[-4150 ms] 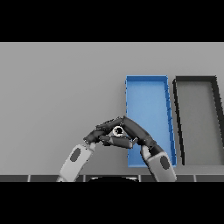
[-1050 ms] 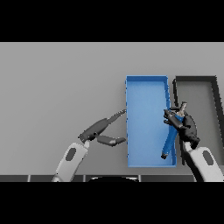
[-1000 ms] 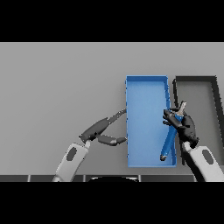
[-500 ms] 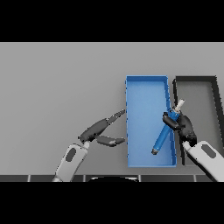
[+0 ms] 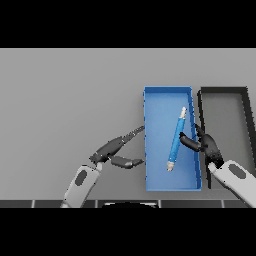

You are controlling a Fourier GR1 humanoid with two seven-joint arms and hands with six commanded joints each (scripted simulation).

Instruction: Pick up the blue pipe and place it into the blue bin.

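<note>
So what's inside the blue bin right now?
The blue pipe lies slanted inside the blue bin, with the right hand at its right wall. Nothing else shows inside; the floor under the pipe is covered.

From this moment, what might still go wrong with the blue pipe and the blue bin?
1. The right hand is at the blue rectangular bin's right wall with a finger across to the long blue pipe. Pulling back carelessly may drag the pipe or shift the bin.
2. The pipe lies slanted, its pale upper tip close to the right wall; a nudge might tip it toward the black bin.
3. The left hand, open, reaches the bin's left wall and may push it.
</note>
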